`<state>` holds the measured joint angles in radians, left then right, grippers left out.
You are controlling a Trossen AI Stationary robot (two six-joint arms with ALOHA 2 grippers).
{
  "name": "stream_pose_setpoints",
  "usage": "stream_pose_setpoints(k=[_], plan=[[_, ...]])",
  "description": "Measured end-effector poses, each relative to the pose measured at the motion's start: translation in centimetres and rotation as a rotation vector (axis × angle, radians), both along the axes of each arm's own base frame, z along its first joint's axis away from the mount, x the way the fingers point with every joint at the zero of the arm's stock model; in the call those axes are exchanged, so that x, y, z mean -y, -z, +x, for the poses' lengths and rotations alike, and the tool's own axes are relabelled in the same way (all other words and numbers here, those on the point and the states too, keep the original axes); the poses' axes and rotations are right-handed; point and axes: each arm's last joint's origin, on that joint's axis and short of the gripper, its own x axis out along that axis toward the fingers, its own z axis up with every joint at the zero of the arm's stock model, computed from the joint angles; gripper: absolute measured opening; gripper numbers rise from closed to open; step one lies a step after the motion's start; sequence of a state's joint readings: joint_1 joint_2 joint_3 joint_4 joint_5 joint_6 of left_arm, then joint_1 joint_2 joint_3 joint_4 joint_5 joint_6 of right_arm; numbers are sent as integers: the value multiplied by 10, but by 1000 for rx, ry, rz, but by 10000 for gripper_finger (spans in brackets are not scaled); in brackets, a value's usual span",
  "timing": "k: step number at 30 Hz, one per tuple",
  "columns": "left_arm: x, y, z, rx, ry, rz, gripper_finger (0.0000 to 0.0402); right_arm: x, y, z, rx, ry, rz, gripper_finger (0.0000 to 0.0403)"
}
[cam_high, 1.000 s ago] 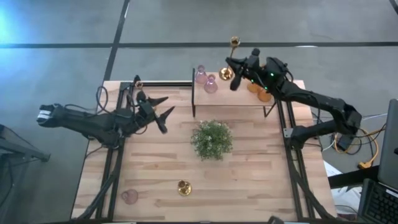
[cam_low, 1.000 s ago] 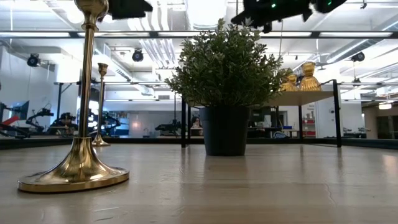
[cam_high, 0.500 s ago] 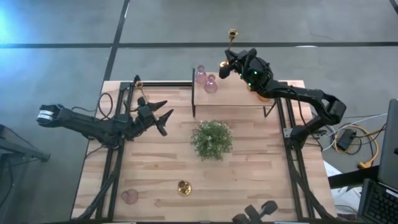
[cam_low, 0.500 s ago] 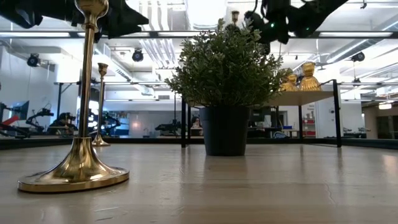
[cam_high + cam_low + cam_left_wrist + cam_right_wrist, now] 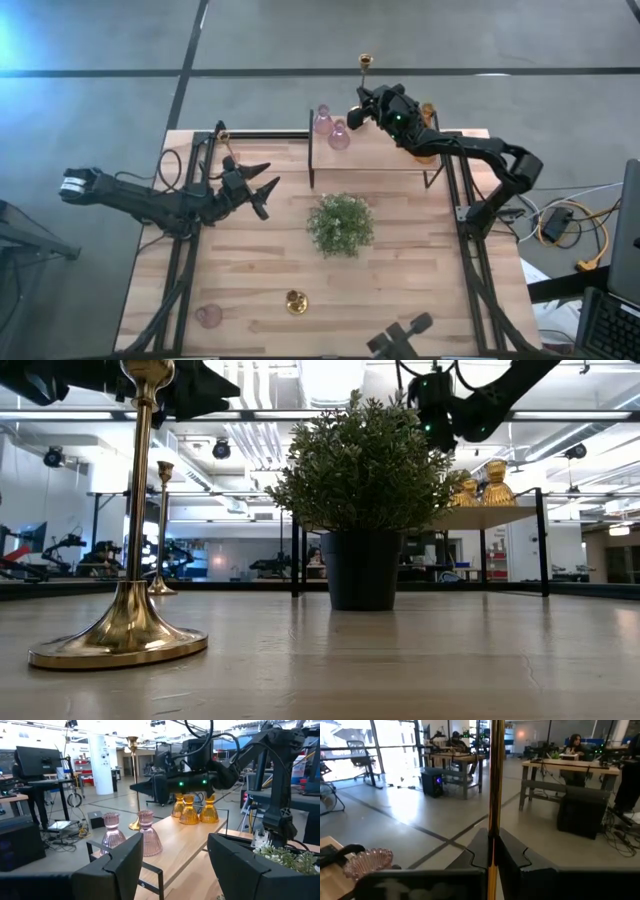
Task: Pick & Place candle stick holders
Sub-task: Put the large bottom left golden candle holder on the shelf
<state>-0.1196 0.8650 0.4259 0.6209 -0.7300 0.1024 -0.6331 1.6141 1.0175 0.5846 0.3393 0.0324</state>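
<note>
Right hand (image 5: 365, 103): above the far end of the raised wooden shelf (image 5: 385, 155), clenched on the thin stem of a shiny brass candle stick holder (image 5: 365, 70). In the right wrist view the stem (image 5: 494, 795) runs upright between the two dark fingers (image 5: 479, 851), which press in from both sides. The left wrist view shows the holder's round base (image 5: 134, 825) low, just beyond the shelf's far edge; whether it touches anything there is hard to tell.

Left hand (image 5: 262, 186): over the left half of the wooden tabletop (image 5: 400, 280), close to the tall brass holder at the back left, fingers spread and grasping nothing. The left wrist view shows the wide gap between its fingers (image 5: 120, 865).

On the shelf: two pink ribbed glass holders (image 5: 332, 128) side by side at the left end; three amber bottle-shaped glass holders (image 5: 191, 810) clustered at the right end, mostly hidden under the right arm in the high view.

On the tabletop: bushy green plant in a dark pot (image 5: 341, 223) at the centre. Second brass holder (image 5: 295, 301) upright near the front edge. Third pink glass holder (image 5: 208, 317) in the front left corner. Another tall brass holder (image 5: 162, 525) stands farther back on the left, seen in the low view.
</note>
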Motion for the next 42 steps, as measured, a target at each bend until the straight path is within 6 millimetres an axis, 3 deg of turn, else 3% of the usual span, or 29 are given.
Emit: stream_pose_setpoints(k=[11,42], plan=[[0,0,0,0,6,0,225,2,12,4,3,-12,19,9],[0,0,0,3,8,-3,225,-5,19,7,-10,-110,35,12]])
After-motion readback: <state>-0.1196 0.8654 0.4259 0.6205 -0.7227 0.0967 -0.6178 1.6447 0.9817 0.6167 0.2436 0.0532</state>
